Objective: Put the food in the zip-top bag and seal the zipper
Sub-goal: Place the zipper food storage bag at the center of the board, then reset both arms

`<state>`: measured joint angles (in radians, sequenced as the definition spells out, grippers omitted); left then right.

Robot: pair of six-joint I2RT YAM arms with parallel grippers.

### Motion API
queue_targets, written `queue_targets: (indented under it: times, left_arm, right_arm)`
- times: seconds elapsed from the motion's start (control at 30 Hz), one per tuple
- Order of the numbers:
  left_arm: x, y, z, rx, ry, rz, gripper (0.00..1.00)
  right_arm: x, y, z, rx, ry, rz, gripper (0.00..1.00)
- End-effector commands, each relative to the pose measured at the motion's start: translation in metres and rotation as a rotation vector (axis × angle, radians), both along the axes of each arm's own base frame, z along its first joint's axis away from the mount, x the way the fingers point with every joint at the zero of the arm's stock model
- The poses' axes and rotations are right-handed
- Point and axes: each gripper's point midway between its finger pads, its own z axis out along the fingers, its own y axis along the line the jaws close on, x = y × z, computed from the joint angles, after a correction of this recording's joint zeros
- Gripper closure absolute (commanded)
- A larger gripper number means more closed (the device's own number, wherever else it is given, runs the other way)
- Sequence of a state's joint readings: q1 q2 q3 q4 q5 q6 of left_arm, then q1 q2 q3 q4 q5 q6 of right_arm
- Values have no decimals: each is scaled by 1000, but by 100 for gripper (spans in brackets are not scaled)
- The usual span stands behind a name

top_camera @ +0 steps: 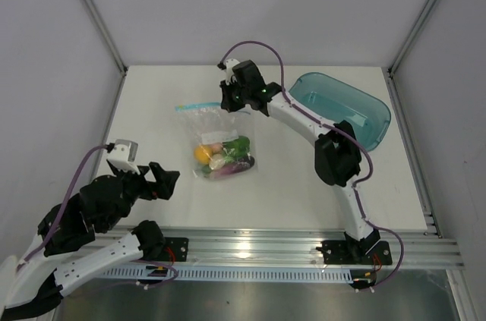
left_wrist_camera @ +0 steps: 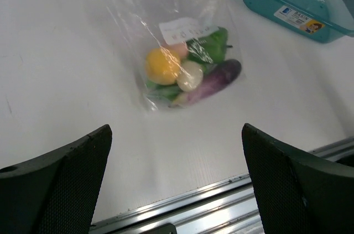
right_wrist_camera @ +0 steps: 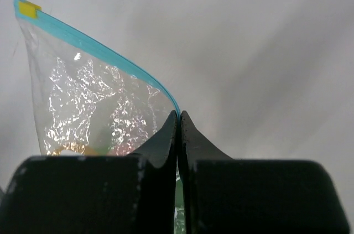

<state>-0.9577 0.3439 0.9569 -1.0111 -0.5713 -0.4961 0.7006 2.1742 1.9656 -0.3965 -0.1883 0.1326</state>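
The white table bears the filled zip-top bag and a teal tub.

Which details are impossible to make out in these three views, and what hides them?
1. zipper: sealed or not is unclear; right wrist view, the right gripper covers one end; left wrist view, the top edge cuts it off.
2. food: right wrist view, only a blur behind the crinkled zip-top bag.
3. label on the teal tub: left wrist view, print too small.

White table, soft even light. Grey walls at 9, 12, 3 o'clock. Aluminium rail along 6 o'clock edge. Metal posts at 11 and 1.
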Motion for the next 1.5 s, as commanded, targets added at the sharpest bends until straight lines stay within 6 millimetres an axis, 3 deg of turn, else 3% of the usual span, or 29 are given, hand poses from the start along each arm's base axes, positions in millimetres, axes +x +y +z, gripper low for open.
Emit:
queue_targets:
  times: [0.0,0.03,0.07,0.13,0.17,0.27,0.37,0.4,0.43,0.57,0.7,0.77,0.8,0.83,0.9,0.93,0.97,1.0,1.03,1.07,1.1,1.13,1.23,1.27,1.3,1.33,1.37,1.43,1.47]
  left_arm:
    - [-3,-21,0,-22,21,-85,1]
    - [-4,-23,-2,-25,29,-96,1]
    - [-6,-26,-1,-39,37,-110,1]
    - [-8,-29,-1,-54,40,-125,0]
    - [-10,-31,-1,-66,46,-135,1]
    - [-13,-32,-2,-81,51,-148,0]
    - [-16,-31,-3,-89,56,-156,0]
    - [-16,-32,-5,-90,59,-159,1]
    - [-17,-33,-4,-93,57,-167,0]
    - [-17,-41,-7,-99,67,-195,1]
    - [-17,-49,-15,-103,90,-209,1]
    - [-16,-57,-14,-123,72,-234,1]
    - [-15,-60,-21,-117,77,-244,1]
    - [-15,-64,-27,-115,81,-260,1]
    - [-13,-73,-27,-138,64,-280,1]
    - [-13,-76,-31,-142,68,-289,0]
    - [-12,-79,-31,-149,68,-295,0]
    - [-10,-84,-31,-154,67,-299,0]
    - [-8,-87,-33,-160,76,-295,1]
    - [-6,-87,-33,-160,77,-281,1]
    - [-3,-90,-37,-152,89,-272,0]
    - [0,-92,-38,-162,91,-265,0]
    - [7,-99,-42,-172,96,-242,0]
    - [9,-101,-43,-175,96,-242,1]
    - [10,-104,-47,-175,102,-244,0]
    - [11,-108,-52,-172,111,-245,0]
    - [13,-112,-50,-186,103,-248,0]
    - [18,-114,-61,-179,122,-223,0]
    - [21,-115,-62,-184,121,-210,1]
  right_arm:
    - [38,6,-7,25,7,-53,100]
    - [49,11,4,53,-13,-66,100]
    - [55,13,-18,38,12,-71,100]
    - [69,14,-18,61,8,-87,100]
    - [73,15,-34,61,39,-98,100]
    - [81,11,-44,74,62,-124,96]
    - [83,9,-54,66,73,-129,67]
    - [84,8,-51,63,63,-127,48]
    - [84,8,-49,59,56,-128,39]
    - [99,-4,-2,55,-44,-164,1]
    - [99,-31,68,50,-164,-213,1]
    - [92,-43,87,35,-186,-241,1]
    - [87,-54,77,-8,-172,-270,1]
    - [78,-65,109,6,-222,-297,1]
    - [61,-73,117,-27,-251,-321,1]
    - [54,-86,96,-104,-245,-362,1]
    - [37,-91,120,-96,-282,-376,1]
    - [28,-98,120,-115,-287,-395,1]
    - [16,-110,96,-175,-260,-422,0]
    - [1,-120,114,-140,-269,-448,1]
    - [-11,-124,110,-143,-255,-454,1]
    - [-25,-136,80,-191,-215,-464,1]
    - [-60,-158,84,-127,-201,-502,1]
    - [-77,-171,54,-171,-159,-502,1]
    - [-91,-180,67,-113,-163,-519,1]
    - [-100,-187,62,-103,-151,-530,1]
    - [-115,-199,37,-134,-113,-539,1]
    - [-135,-214,44,-46,-97,-584,1]
    - [-148,-225,22,-67,-62,-597,0]
